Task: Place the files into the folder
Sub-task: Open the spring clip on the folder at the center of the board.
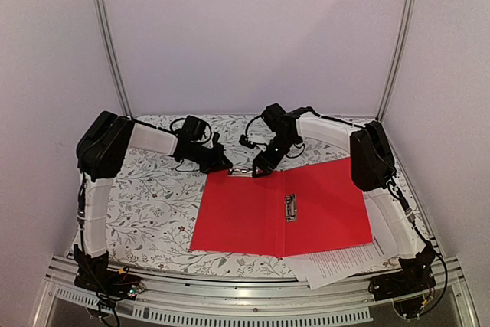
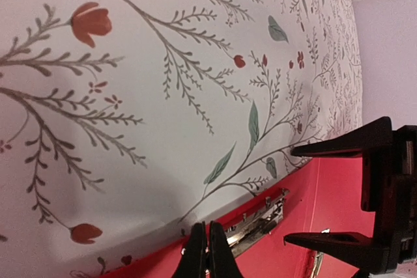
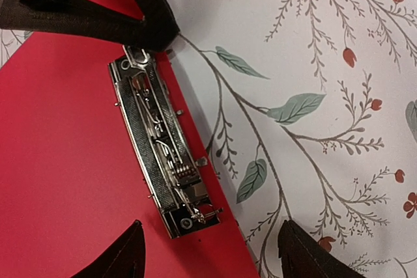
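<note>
Files (image 1: 333, 264), seemingly two, peek from under one folder (image 1: 245, 212).

You see the folder (image 1: 253, 212) as smooth red card with a matt finish, and its clip (image 3: 166, 148) as bright, glossy metal. The cloth (image 1: 153, 189) beneath looks matt and printed. The files (image 1: 337, 262) at lower right are matt white paper.

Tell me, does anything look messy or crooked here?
Yes. The files lie crooked at the near right corner of the folder, partly under it, sticking out past the front edge of the table.
</note>
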Robot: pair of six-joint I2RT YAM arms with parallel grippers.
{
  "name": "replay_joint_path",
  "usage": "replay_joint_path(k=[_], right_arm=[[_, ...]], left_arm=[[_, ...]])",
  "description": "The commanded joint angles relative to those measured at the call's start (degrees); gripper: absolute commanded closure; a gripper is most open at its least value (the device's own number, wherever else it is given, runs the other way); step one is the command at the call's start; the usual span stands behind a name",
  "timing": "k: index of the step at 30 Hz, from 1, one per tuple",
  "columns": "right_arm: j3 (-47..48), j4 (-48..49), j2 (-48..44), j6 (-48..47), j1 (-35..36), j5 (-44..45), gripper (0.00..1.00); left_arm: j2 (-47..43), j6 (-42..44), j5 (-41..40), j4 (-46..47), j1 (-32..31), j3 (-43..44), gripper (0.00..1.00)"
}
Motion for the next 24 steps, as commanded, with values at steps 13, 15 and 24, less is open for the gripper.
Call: replay_joint_path(k=[13,15,24], right_arm=[[-1.46,-0.67,-0.6,-5.06,1.91,-4.95,0.3],[-1.42,-0.38,-0.62,-5.35,2.06,-5.05,0.31],[-1.01,-0.13,-0.04,-6.79,2.23,-4.68,0.34]], left_arm=[[-3.39,11.52,1.69,-6.23,-0.24,-2.65,1.0],[-3.18,11.94,2.29,-6.17,-0.31,-2.7,1.0],[-2.72,12.43,4.17,-5.43,-0.37,-2.88,1.0]])
